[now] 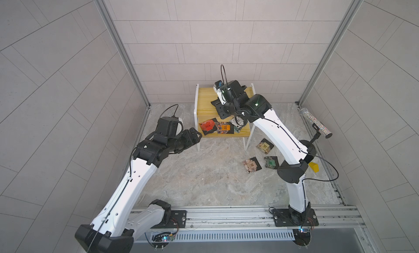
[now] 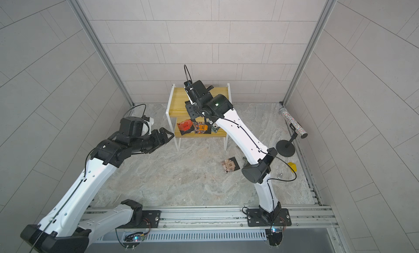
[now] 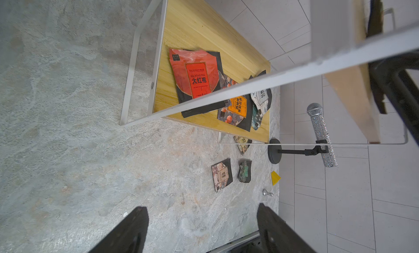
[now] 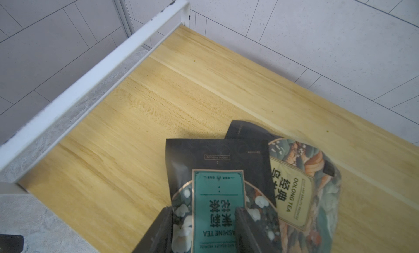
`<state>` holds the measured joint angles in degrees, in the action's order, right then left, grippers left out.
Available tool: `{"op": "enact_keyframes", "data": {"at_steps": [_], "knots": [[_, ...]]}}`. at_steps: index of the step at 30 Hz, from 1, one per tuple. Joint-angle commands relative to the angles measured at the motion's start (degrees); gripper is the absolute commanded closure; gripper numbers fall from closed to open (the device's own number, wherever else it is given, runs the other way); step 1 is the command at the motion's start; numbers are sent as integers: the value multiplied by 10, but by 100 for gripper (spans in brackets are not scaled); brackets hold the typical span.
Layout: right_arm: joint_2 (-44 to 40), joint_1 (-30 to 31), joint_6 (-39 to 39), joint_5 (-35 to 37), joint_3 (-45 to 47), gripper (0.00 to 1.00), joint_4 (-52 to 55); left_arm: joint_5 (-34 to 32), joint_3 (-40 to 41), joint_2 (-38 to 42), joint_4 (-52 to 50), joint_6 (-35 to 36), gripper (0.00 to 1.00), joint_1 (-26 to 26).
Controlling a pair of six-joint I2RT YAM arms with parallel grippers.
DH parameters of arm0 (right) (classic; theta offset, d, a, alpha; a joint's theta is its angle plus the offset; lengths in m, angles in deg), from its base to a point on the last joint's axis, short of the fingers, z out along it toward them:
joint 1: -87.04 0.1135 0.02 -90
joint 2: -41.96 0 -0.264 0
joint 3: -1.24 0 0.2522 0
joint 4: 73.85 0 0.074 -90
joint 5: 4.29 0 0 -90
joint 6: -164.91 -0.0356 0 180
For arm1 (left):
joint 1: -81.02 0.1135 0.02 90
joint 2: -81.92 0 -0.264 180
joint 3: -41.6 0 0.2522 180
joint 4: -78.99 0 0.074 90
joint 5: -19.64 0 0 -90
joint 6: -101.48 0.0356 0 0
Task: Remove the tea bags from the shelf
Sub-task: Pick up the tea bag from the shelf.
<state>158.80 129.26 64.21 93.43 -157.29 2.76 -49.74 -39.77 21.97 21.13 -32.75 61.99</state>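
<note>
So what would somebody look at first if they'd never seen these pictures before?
Probably the yellow shelf at the back wall, with a bright red tea bag and an orange tea bag on its lower board. Then the right gripper over the top board, its fingers either side of the label on a teal tea bag. The sparkly microphone on its stand, beside the right arm, stands out too.

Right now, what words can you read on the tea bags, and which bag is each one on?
"DA HONG PAO" and "大红袍": red tea bag.
"ASMINE TEA", first letter hidden: teal-label tea bag.
"OOLONG TEA": tan-label tea bag.
Too blurred or small to read: the orange-label tea bag and all small print.
</note>
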Motion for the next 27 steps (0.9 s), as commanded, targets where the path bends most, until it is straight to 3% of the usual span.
{"op": "enact_keyframes", "data": {"at_steps": [1, 22, 27], "knots": [[0, 2, 3, 3, 19, 56, 83, 3, 9, 14, 9, -4, 17, 4], [-20, 8, 21, 13, -4, 89, 69, 3, 26, 11, 23, -13, 17, 4], [-21, 9, 22, 15, -21, 90, 67, 4, 27, 10, 25, -14, 17, 3]]}}
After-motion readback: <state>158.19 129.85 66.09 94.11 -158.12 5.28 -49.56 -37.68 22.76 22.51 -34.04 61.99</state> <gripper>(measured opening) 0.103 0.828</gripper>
